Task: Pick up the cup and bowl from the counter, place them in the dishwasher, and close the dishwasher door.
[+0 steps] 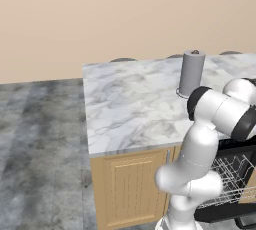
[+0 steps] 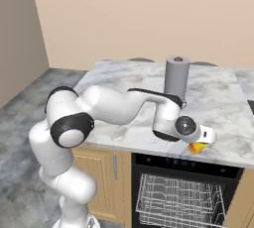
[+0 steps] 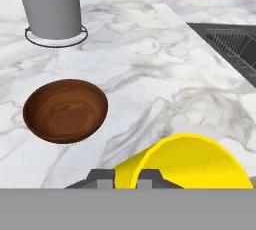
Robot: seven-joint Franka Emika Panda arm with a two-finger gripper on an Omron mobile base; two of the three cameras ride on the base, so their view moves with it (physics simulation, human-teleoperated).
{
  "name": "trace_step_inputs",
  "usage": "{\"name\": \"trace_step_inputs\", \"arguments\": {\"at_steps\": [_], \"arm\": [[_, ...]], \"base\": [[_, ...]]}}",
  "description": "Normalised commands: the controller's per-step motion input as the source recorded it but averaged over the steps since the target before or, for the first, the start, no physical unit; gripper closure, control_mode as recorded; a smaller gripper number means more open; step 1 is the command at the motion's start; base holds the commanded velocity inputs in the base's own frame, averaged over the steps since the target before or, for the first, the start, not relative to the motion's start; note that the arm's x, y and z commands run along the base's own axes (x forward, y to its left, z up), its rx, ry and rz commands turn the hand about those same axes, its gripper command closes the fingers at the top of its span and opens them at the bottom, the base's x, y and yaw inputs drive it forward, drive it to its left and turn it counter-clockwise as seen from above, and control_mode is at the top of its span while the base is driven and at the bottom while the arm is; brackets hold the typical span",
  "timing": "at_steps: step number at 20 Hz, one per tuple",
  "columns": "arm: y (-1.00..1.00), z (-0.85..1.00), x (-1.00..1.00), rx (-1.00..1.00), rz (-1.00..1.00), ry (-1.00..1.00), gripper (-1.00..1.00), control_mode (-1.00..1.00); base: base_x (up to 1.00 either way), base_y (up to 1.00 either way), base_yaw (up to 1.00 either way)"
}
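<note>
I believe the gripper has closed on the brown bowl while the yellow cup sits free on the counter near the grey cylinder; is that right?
Not quite: it is the reverse. In the hand view the gripper is shut on the rim of the yellow cup, while the brown bowl sits free on the counter near the grey cylinder.

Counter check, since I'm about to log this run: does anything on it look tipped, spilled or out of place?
Nothing spilled or damaged. The cup looks tilted, but it sits in the shut gripper, so that's the grasp. The bowl sits upright and empty on the counter, and the grey cylinder stands straight.
</note>
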Motion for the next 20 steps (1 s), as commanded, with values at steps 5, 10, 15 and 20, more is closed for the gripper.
{"name": "trace_step_inputs", "arguments": {"at_steps": [5,10,15,20], "arm": [[-0.02,0.05,-0.49,0.15,-0.22,-0.18,1.00,-1.00],[-0.16,0.00,-0.36,0.33,-0.17,-0.14,1.00,-1.00],[-0.34,0.00,-0.21,0.26,-0.08,-0.11,1.00,-1.00],[-0.36,0.03,-0.22,0.26,0.00,-0.10,1.00,-1.00]], "base": [[0.00,0.00,0.00],[0.00,0.00,0.00],[0.00,0.00,0.00],[0.00,0.00,0.00]]}}
